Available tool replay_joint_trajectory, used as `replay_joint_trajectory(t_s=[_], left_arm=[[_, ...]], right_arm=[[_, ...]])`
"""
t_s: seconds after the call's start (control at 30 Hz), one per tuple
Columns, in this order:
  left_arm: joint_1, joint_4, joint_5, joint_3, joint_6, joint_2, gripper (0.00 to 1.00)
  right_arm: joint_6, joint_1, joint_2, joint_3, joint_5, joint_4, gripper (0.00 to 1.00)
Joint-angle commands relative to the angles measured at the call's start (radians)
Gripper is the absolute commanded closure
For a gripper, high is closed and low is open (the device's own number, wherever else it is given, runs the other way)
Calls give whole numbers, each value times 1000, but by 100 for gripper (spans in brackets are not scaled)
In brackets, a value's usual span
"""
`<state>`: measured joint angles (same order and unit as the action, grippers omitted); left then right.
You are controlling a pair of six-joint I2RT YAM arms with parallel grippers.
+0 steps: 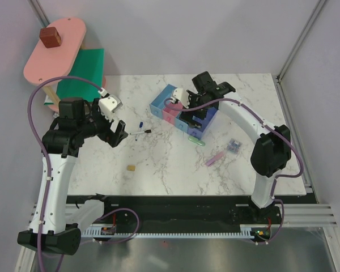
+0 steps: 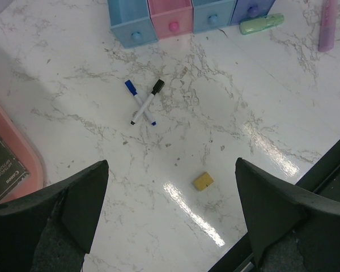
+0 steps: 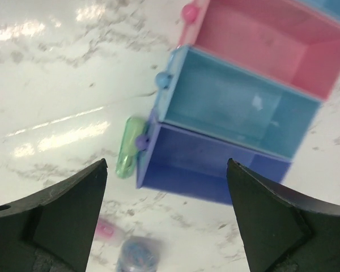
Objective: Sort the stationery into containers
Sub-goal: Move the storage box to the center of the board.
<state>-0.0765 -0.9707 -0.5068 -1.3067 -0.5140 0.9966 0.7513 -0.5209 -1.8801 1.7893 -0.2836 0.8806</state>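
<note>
A: On the table (image 1: pixel 170 170), left side: left gripper (image 1: pixel 116 119)?
B: Hung above the marble, spread wide, held nothing.
A: Markers?
B: Lay crossed on the marble ahead of that gripper. Logged blue-capped marker (image 2: pixel 136 96) and black-capped marker (image 2: pixel 152 95), caps toward the bins (image 1: pixel 165 105).
A: Tan block (image 2: pixel 203 181)?
B: Sat alone, nearer the table's near edge, apart from the markers.
A: Right gripper (image 1: pixel 187 105)?
B: Hovered over the bins, fingers parted wide, gripped nothing.
A: Bins themselves?
B: Stood mid-table in one joined row, running blue, pink, light blue, purple-blue, set on a diagonal in the top view.
A: Mint-green piece (image 1: pixel 196 142)?
B: Lay at the front of the purple-blue bin, right by its knob. Could not tell whether touching.
A: Anything to the right?
B: Marked pink-lilac bar (image 1: pixel 216 158) flat on the marble, near the mint-green piece. Marked purple-blue bundle (image 1: pixel 233 145) just beside the bar; blurred in the right wrist view.
A: Far left corner?
B: Tagged pink-and-green shelf (image 1: pixel 68 62), brown cube (image 1: pixel 50 37) on its top tier.
</note>
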Motion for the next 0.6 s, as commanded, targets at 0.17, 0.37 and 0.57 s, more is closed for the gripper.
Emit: replay_joint_trajectory(t_s=[0.17,0.37,0.57], left_arm=[[-8,9,-27,-37,-3,-30,0],[-8,7,-26,-25,-3,-53,0],[-8,4,-25,-22,-8,-58,0]], right_arm=[[36,35,-20,-96,-74,121,9],[-6,41,-39,-214,52,-52,9],[-61,51,-54,-278,167,-222,9]])
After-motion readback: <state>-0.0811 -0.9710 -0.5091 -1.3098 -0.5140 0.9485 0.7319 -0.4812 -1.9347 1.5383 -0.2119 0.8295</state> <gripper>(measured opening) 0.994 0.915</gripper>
